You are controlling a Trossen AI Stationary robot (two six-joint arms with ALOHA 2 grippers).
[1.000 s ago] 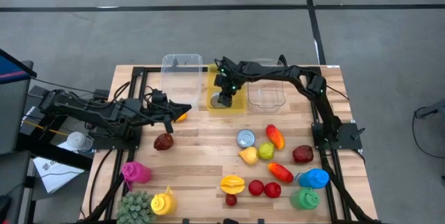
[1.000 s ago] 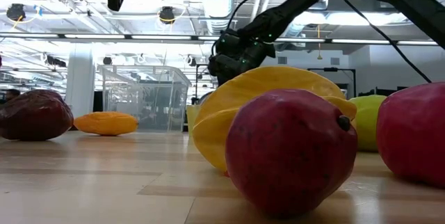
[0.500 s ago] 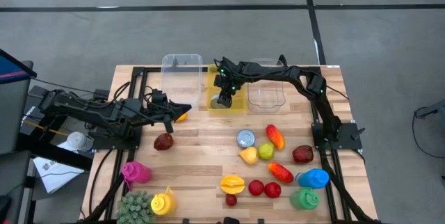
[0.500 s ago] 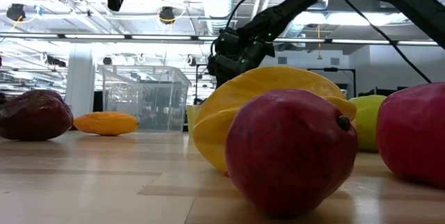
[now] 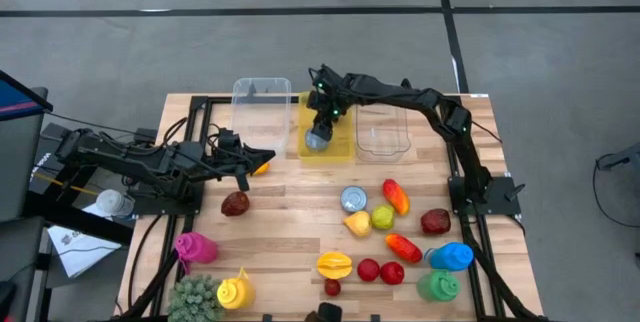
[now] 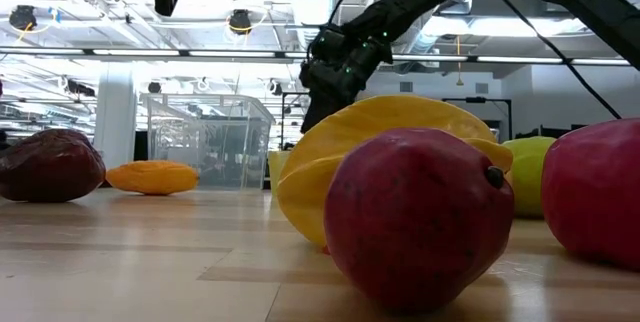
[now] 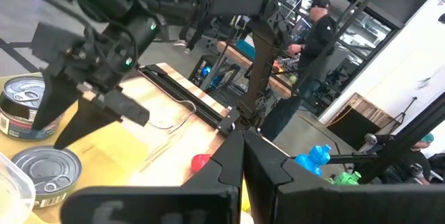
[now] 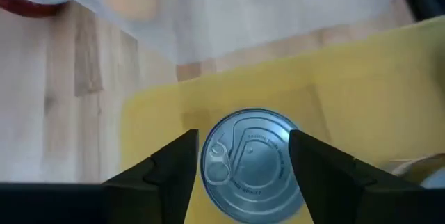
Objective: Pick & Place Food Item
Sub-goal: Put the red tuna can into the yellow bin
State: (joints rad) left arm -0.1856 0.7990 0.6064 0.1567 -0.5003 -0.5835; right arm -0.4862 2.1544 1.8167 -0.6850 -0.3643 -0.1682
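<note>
A silver tin can stands upright on its base in the yellow tray at the table's far middle. My right gripper hangs open just above it, pointing steeply down, one finger to each side of the lid and clear of it. In the left wrist view a second tin stands beside the first on the tray. My left gripper waits shut and level at the table's left, above an orange fruit.
Clear bins flank the yellow tray. Another tin, red, yellow and green fruits and blue and green bottles crowd the near right. A dark red fruit lies near left of centre. People stand beyond the table.
My right gripper has let go of the tin can and risen off it, drawing back slightly toward the far edge. The can stays upright in the yellow tray and shows only partly in the high view.
</note>
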